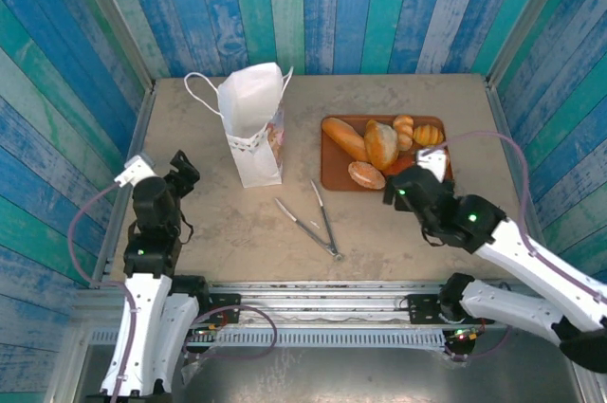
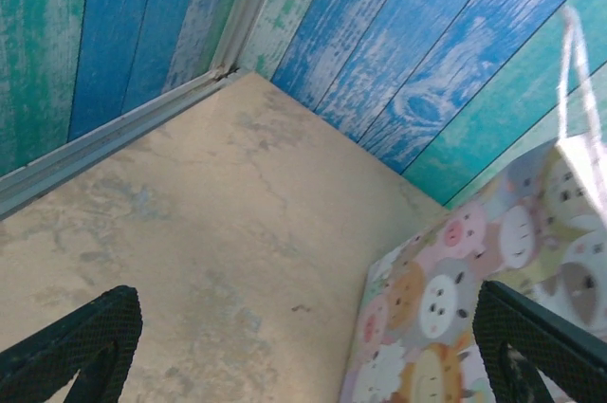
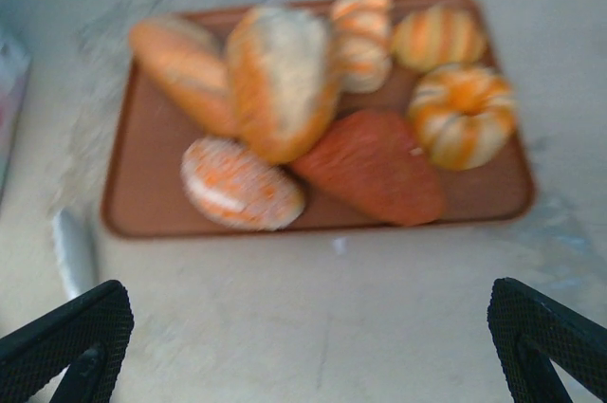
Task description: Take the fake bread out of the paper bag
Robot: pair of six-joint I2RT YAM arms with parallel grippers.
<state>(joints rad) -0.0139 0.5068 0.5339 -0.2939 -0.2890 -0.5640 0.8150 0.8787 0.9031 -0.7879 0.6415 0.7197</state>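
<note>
Left gripper (image 1: 182,175) has its jaws spread wide with nothing between them, moving just left of the paper bag (image 1: 254,128). In the left wrist view the left gripper (image 2: 303,327) frames bare table (image 2: 209,232) with the bag's printed side (image 2: 455,299) at the right finger. Right gripper (image 1: 406,196) is also wide open and empty, at the near edge of the brown tray (image 1: 332,174). In its wrist view the right gripper (image 3: 308,327) looks straight at the tray (image 3: 474,190). Risks: the bag stands upright and is likely light, so a sideways nudge from the left fingers could tip or slide it, and its cord handle (image 1: 201,90) could snag a finger. The right arm is close enough to bump the tray and send the round buns rolling. The metal tongs (image 1: 313,223) between the arms could get swept. The fake bread (image 1: 379,144) is piled on the tray, well apart from the bag. Whether any is left inside, I cannot tell, though the top stands open. The fake bread (image 3: 285,81) looks glossy and orange to tan: a long loaf, oval loaves, ridged buns and a reddish wedge. It is probably slick and hard to pinch.
</note>
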